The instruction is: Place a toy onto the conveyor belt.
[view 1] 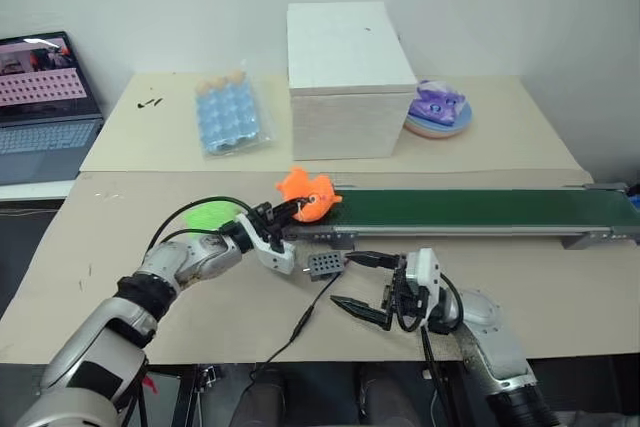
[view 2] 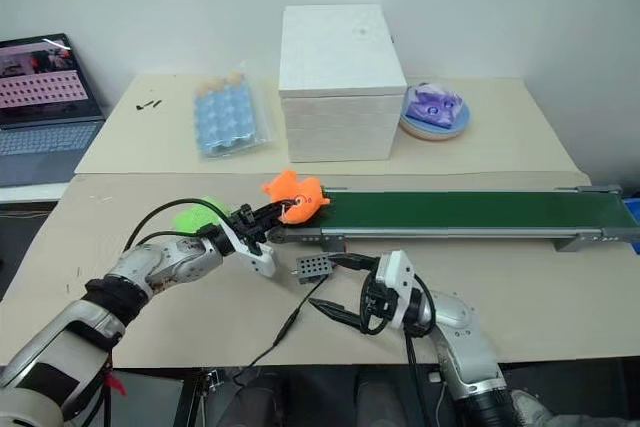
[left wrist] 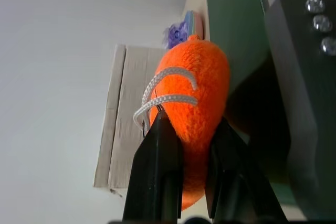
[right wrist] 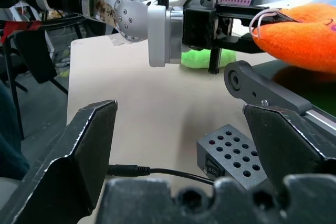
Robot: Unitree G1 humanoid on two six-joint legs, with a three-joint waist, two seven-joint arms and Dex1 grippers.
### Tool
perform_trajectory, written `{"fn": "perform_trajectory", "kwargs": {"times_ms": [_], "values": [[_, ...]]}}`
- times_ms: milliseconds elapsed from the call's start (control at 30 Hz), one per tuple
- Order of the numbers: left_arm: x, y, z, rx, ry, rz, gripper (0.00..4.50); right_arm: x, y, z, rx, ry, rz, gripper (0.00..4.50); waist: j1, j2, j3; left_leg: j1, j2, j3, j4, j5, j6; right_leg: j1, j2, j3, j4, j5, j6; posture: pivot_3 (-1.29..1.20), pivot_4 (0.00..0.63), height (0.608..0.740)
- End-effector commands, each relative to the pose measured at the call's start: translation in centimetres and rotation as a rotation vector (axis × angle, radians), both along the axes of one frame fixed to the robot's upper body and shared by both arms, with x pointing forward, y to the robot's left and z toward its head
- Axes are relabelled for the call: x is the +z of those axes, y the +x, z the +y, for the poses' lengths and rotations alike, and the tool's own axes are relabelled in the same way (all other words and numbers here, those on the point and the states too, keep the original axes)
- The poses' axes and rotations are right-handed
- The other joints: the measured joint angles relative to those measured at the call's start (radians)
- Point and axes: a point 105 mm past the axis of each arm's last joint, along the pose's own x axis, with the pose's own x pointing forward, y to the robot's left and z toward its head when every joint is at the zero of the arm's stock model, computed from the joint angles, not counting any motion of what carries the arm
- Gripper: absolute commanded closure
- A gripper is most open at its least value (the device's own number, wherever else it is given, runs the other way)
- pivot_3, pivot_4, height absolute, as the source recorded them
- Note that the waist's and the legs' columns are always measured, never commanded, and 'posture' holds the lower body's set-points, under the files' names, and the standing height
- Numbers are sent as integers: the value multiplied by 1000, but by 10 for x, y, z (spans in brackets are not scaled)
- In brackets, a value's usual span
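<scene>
Presently: toy [view 1: 308, 197], orange fish, pinched between left gripper [view 1: 283, 212] fingers, hung over the conveyor belt [view 1: 480, 211] end at 9 o'clock. Advised: carry further over the belt, lower, then release. Right gripper [view 1: 365, 287] fingers wide, empty. Both wrist views showed a white cord loop on the toy.

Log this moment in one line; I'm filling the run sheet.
left end effector: shut on fish toy | toy: over belt end | right end effector: open

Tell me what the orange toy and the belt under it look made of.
Orange toy: soft plush, judging by its fuzzy pile, with a white cord loop. Conveyor belt: smooth matte dark green, probably rubber or PVC, in a grey frame that looks like metal.
</scene>
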Motion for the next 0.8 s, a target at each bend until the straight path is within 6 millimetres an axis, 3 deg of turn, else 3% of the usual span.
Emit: {"fn": "perform_trajectory", "kwargs": {"times_ms": [33, 100, 133, 300, 800], "values": [[10, -2, -5, -40, -33, -15, 3399, 5, 2, 2, -14, -2, -45, 0, 0, 0, 0, 0, 0, 0, 0, 0, 0, 0, 0, 0, 0, 0, 0, 0, 150, 740], [11, -3, -5, -46, -49, -5, 2847, 6, 4, 1, -25, 0, -43, 0, 1, 0, 0, 0, 0, 0, 0, 0, 0, 0, 0, 0, 1, 0, 0, 0, 150, 740], [11, -2, -4, -41, -49, -5, 2295, 6, 5, 1, -25, -8, -46, 0, 1, 0, 0, 0, 0, 0, 1, 0, 0, 0, 0, 0, 1, 0, 0, 0, 150, 740], [11, 2, 3, -7, -45, 13, 482, 5, 8, -1, -25, -17, -44, 0, 1, 0, 0, 2, 0, 0, 4, 0, 0, 2, 0, 0, 4, 0, 0, 0, 150, 740], [26, 3, 21, 26, -62, 75, 482, 4, 16, -2, -35, -22, -43, 0, -1, 0, 0, 4, 0, 0, 7, 0, 0, 2, 0, 1, 10, 0, 0, 0, 150, 740]]}}
